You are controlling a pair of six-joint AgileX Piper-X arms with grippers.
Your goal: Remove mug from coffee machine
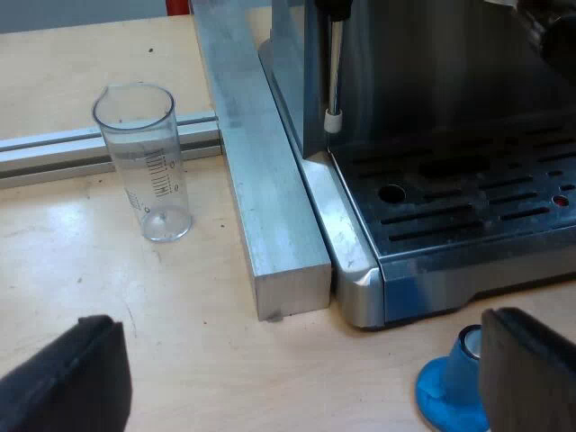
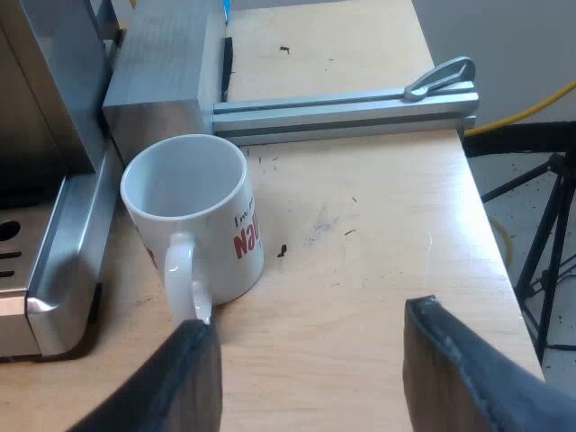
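You see the blue tamper [image 1: 445,393] half hidden behind a finger [image 1: 526,373] of the left tool [image 1: 301,364]; the mug's [image 2: 193,211] red lettering curves out of sight.

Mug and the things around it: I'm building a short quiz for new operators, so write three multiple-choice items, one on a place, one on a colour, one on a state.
1. Where does the mug stand?
A. On the drip tray
B. On the table, beside the espresso machine
C. On the bean hopper

2. What colour is the tamper?
A. Blue
B. Green
C. Yellow

3. How is the right gripper?
A. Shut on the mug's handle
B. Open
C. Shut on a measuring glass

Answers:
1 B, the mug's base rests on the wood next to the machine's edge.
2 A, its base is bright blue.
3 B, its fingers stand wide apart, clamping nothing.
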